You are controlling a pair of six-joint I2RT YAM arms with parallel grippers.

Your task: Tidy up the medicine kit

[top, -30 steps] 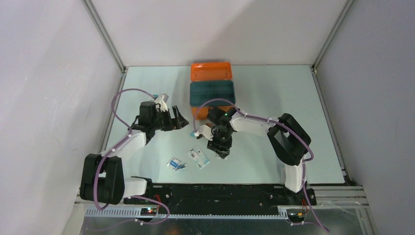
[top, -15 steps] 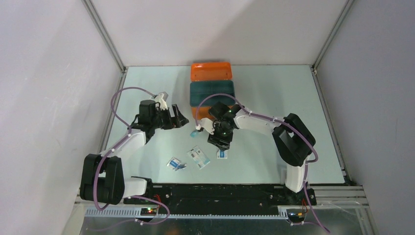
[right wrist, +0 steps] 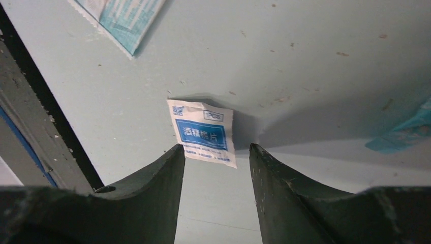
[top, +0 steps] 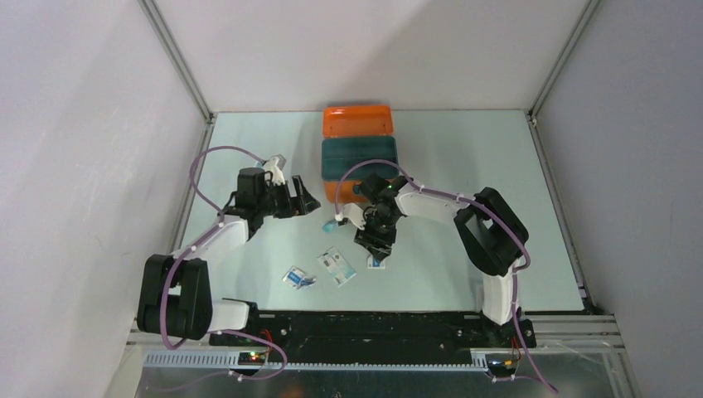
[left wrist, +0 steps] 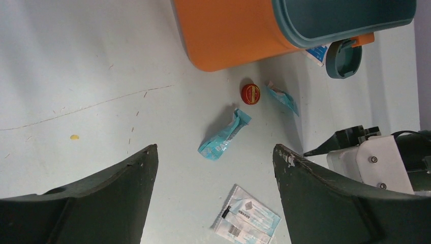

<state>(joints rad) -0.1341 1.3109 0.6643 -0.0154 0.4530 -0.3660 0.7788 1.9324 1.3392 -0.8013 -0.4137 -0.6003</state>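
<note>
The orange medicine kit stands open at the far middle of the table. Its lid is laid back toward the far edge, and a dark teal compartment tray sits on the orange base. The left wrist view shows a rounded teal latch at the middle of the base's front side.

On the table just in front of the box lie a small red round cap and a crumpled teal packet. A longer teal wrapper lies a little nearer the arms.

The left gripper hovers left of the box's near corner. Its fingers are spread wide, nothing is between them, and the teal wrapper is in view on the table beyond them.

The right gripper points down at the table near the middle, in front of the kit. Its jaws are parted. A white sachet with a blue label lies flat just past the fingertips, its near edge in the gap between them. The sachet is not pinched.

Toward the near edge, a flat white pouch lies just left of the sachet. A small blue-and-white packet lies left of that.
</note>
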